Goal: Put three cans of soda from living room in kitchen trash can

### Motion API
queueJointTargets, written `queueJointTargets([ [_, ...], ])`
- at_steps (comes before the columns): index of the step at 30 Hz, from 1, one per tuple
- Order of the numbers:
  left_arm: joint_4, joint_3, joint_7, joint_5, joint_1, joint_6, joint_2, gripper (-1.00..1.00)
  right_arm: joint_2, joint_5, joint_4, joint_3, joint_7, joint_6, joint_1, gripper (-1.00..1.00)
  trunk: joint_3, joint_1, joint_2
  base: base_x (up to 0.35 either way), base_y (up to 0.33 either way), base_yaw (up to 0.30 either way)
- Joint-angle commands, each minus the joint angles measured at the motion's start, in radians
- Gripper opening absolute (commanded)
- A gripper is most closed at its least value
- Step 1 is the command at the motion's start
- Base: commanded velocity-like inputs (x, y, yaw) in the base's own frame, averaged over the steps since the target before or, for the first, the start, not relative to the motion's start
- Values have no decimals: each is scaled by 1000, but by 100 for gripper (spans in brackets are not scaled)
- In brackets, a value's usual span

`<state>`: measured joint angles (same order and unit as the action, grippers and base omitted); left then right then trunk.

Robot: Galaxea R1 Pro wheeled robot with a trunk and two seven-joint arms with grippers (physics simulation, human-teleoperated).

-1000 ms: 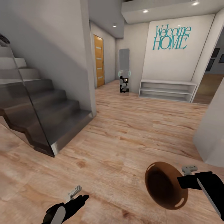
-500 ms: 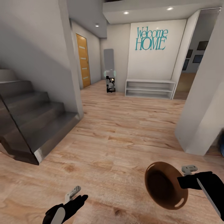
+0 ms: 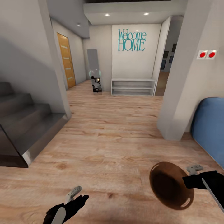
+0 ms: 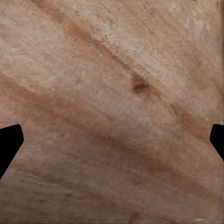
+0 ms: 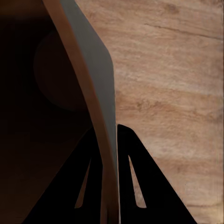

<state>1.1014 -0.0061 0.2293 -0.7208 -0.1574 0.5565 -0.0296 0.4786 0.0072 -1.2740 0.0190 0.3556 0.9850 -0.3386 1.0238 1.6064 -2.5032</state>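
Swinging rightward since a second ago, the head camera is now taking in a blue sofa edge (image 3: 209,130) and a white pillar with two red buttons (image 3: 207,54), while the staircase (image 3: 25,124) is sliding off toward the left; the arms themselves are sitting in the same spots in view. The right gripper (image 5: 108,154) is pinching the thin wall of the small round tapered bucket, pale grey outside and glossy brown inside (image 3: 170,185), with one finger on each face of the rim, and the bucket's mouth is tilting up toward the head camera. The left gripper (image 3: 74,194) is hanging low over the light wood plank floor (image 3: 118,137) with its jaws spread and nothing between them (the wrist view is giving just its two dark tips at the edges over bare planks). Judging by this, the robot is carrying the bucket through the hallway toward the living room, so the step in hand is travel. Next it is needing to round the pillar and find the orange cans. As far as the brown interior is showing, the bucket is carrying nothing.
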Motion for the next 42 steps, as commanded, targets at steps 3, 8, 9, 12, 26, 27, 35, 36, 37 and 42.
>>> queueJointTargets([
  [3,0,-2,0,4,0,1,-3,100,10,-33,0,-1,8,4,0,-100,0,0,0,-328,2,-295],
  [8,1,-3,1,7,-1,2,-5,100,12,-33,1,-1,8,4,0,-100,0,0,0,-329,-13,-295],
  [9,3,-4,2,7,-1,2,-5,100,13,-33,1,-1,8,4,0,-100,0,0,0,-329,-64,-295],
  [12,8,-4,1,7,-1,1,-5,100,13,-33,0,0,9,4,0,-100,0,0,0,-321,-70,-295],
  [26,11,-8,7,9,-1,-10,-4,100,14,-33,1,1,9,4,0,-100,0,0,0,-56,-22,-295],
  [27,11,-9,7,9,-1,-9,-4,100,14,-33,1,1,9,4,0,-100,0,0,0,-74,-145,-295],
  [35,11,-9,7,9,-1,-9,-4,100,14,-33,1,1,9,4,0,-100,0,0,0,-149,-234,-295],
  [36,11,-10,7,9,-1,-9,-4,100,14,-33,1,1,9,4,0,-100,0,0,0,-195,-256,-295],
  [37,11,-9,7,9,-1,-9,-4,100,14,-33,1,1,9,4,0,-100,0,0,0,-202,-255,-295],
  [42,11,-10,7,9,-1,-11,-3,100,14,-33,1,1,9,4,0,-100,0,0,0,-183,-210,-295],
])
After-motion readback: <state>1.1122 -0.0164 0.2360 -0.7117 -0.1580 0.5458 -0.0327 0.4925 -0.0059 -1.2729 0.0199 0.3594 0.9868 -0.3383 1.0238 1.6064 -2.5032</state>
